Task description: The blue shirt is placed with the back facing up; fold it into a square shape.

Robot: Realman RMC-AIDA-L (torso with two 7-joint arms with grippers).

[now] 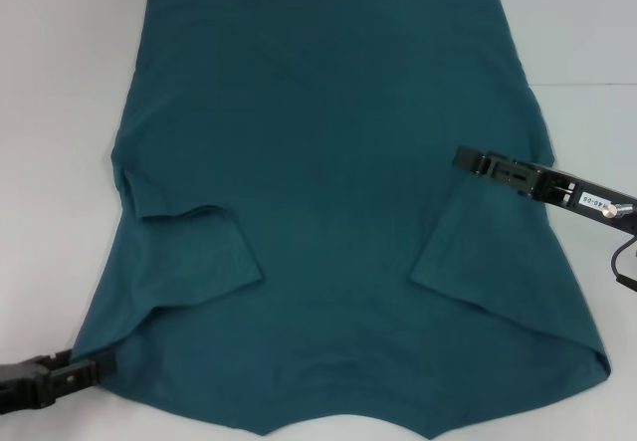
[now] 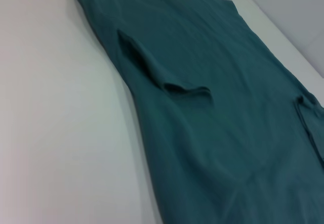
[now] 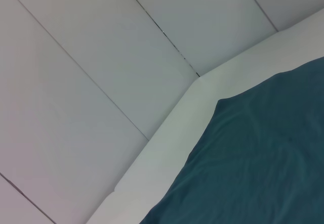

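From my head, the blue shirt (image 1: 328, 212) lies flat on the white table (image 1: 60, 83), both sleeves folded inward, its near hem cut off; my left gripper (image 1: 95, 369) sits at the shirt's near left corner, my right gripper (image 1: 463, 157) over its right side; the right gripper is open, but I cannot tell the left one's grip; my left wrist shows the folded sleeve (image 2: 167, 75); my right wrist shows only a shirt corner and grey floor tiles (image 3: 76, 82).

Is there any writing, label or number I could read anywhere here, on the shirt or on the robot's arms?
Right gripper: a small white sticker farther back on its arm carries a few dark characters, only partly readable.
Blue shirt: plain, no print, tag or lettering in any view.
Left gripper, at the shirt's near left corner: no text seen.
Table: none.
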